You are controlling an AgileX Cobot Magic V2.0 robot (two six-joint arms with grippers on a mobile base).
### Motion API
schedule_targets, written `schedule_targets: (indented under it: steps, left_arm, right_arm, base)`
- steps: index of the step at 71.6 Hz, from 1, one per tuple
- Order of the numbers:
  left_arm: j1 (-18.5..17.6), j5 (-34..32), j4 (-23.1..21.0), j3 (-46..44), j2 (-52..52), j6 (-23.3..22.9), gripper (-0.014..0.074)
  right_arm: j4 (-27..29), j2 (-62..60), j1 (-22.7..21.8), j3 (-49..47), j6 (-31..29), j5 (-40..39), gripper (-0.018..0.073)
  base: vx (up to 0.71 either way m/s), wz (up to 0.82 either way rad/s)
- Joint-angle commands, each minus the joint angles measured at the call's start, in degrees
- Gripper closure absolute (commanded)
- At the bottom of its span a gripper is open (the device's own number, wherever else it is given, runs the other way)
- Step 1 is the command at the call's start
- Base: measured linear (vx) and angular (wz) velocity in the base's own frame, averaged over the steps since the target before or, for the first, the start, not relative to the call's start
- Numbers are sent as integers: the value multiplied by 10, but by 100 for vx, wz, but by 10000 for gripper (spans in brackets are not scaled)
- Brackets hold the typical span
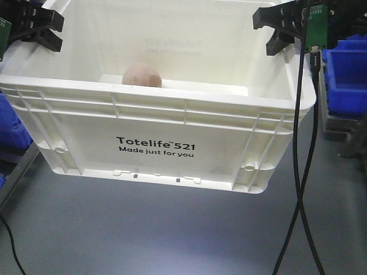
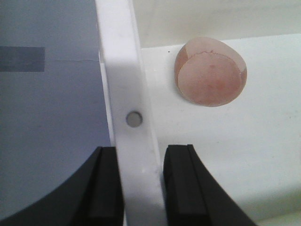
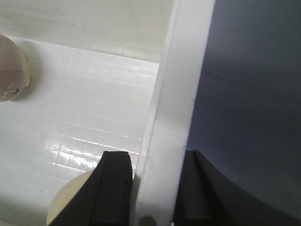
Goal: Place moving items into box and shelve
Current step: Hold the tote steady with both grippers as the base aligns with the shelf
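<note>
The cream-white box point(image 1: 155, 114), printed "Totelife 521", fills the front view and looks raised off the grey surface, held by its two side rims. My left gripper point(image 1: 34, 26) is shut on the left rim point(image 2: 129, 84), one finger point(image 2: 106, 188) outside the wall and one inside. My right gripper point(image 1: 281, 26) is shut on the right rim point(image 3: 174, 117) in the same way. A pinkish-brown ball point(image 1: 142, 74) point(image 2: 210, 70) point(image 3: 10, 70) lies on the box floor. A pale cream round item point(image 3: 70, 202) sits partly hidden behind my right inner finger.
Blue bins stand at the right point(image 1: 344, 74) and the left point(image 1: 11, 129) of the box. Two black cables point(image 1: 301, 172) hang from the right arm in front of the box's right corner. The flat white area beside the ball is the box's floor.
</note>
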Motion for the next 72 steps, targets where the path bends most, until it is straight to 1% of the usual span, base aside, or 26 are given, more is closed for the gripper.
schedule_targets:
  steps: [1, 50, 72]
  left_arm:
    - [-9, -61, -74, -24, -34, 5, 613]
    - [-9, -61, -74, -24, -34, 5, 613]
    - [-9, -61, -74, -24, -34, 5, 613]
  right_arm:
    - [59, -30, 7, -25, -18, -70, 571]
    - [59, -30, 7, -25, -18, -70, 571]
    - [58, -30, 7, -25, -18, -72, 571]
  base:
    - [36, 48]
    - [27, 65]
    - [13, 46]
